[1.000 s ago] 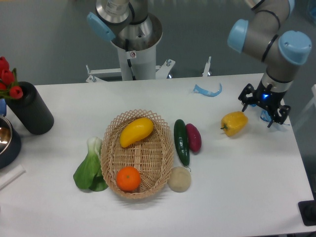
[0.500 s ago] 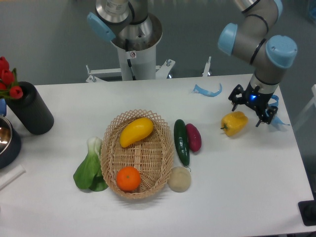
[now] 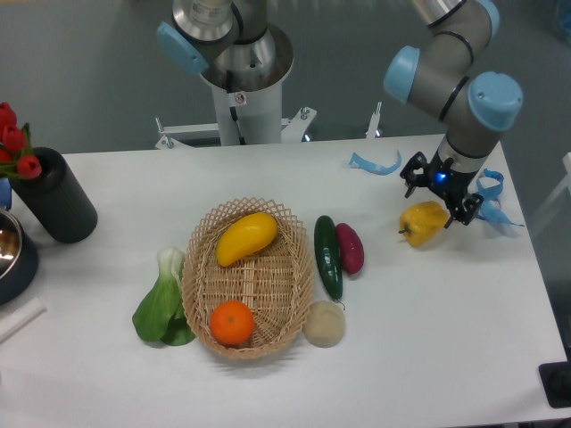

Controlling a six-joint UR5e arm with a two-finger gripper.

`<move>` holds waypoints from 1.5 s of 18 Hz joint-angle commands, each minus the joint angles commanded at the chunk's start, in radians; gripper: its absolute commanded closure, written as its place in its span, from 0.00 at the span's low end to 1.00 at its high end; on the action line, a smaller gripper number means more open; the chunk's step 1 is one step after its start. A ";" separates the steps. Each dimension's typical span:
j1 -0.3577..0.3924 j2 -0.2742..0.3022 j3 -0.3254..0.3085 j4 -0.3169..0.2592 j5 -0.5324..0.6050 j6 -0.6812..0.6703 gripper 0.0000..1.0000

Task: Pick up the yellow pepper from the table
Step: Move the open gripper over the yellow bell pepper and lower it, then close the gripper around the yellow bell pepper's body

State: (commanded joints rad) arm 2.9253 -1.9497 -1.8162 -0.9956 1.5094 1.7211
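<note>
While the gripper [image 3: 440, 189] hangs just above the yellow pepper [image 3: 424, 221], its dark fingers stand spread wide apart with nothing between them. On the right part of the table [image 3: 428, 339], the pepper sits with bare surface in front of it and a blue scrap to its right, near the right edge. Its long axis runs from lower left to upper right, stem toward the lower left. Counts: one wicker basket [image 3: 284, 294] holding one yellow mango-like fruit [image 3: 245, 237] and one orange [image 3: 232, 322]; one cucumber [image 3: 327, 256]; one purple vegetable [image 3: 350, 247]; one bok choy [image 3: 164, 301]; two blue scraps, one behind the pepper [image 3: 373, 164], one by the right edge [image 3: 492, 205].
</note>
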 joint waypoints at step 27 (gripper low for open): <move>-0.031 -0.015 0.024 0.109 0.011 -0.018 0.67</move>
State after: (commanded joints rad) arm 2.8946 -1.9651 -1.7918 -0.8866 1.5201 1.7027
